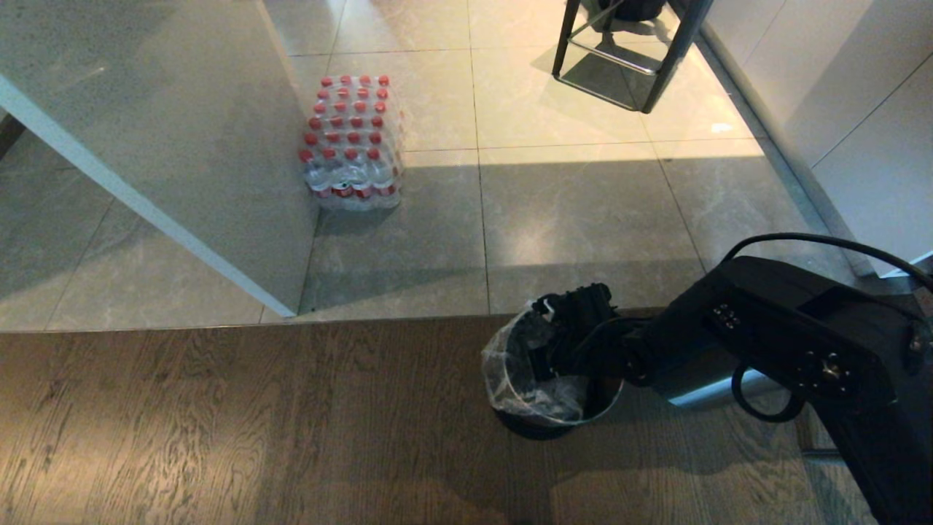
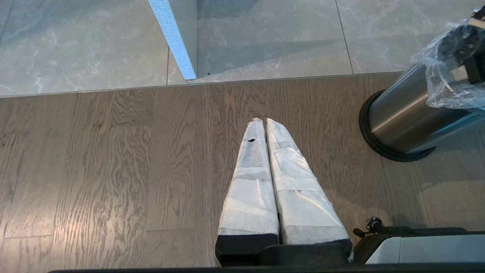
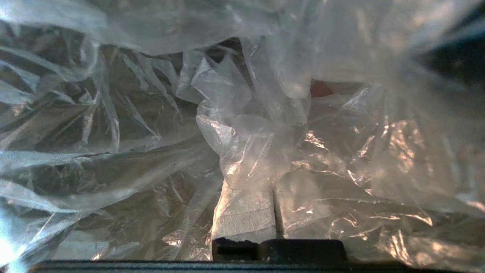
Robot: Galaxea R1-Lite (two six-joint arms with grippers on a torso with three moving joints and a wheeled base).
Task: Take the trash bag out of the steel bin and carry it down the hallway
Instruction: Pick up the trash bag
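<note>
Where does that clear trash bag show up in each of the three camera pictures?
Head view: the trash bag lines the steel bin, low and right of centre.
Left wrist view: it shows at the far right edge, draped over the bin.
Right wrist view: crinkled plastic fills the picture.
Shared landmark: the steel bin, in two views.

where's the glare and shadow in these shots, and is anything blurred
Head view: a sunlit band crosses the far floor tiles, the nearer tiles lie in shadow. Left wrist view: a bright streak runs down the steel bin. Right wrist view: the trash bag fills the frame, with warm glints on its creases and soft blur toward the upper edge and right side.
</note>
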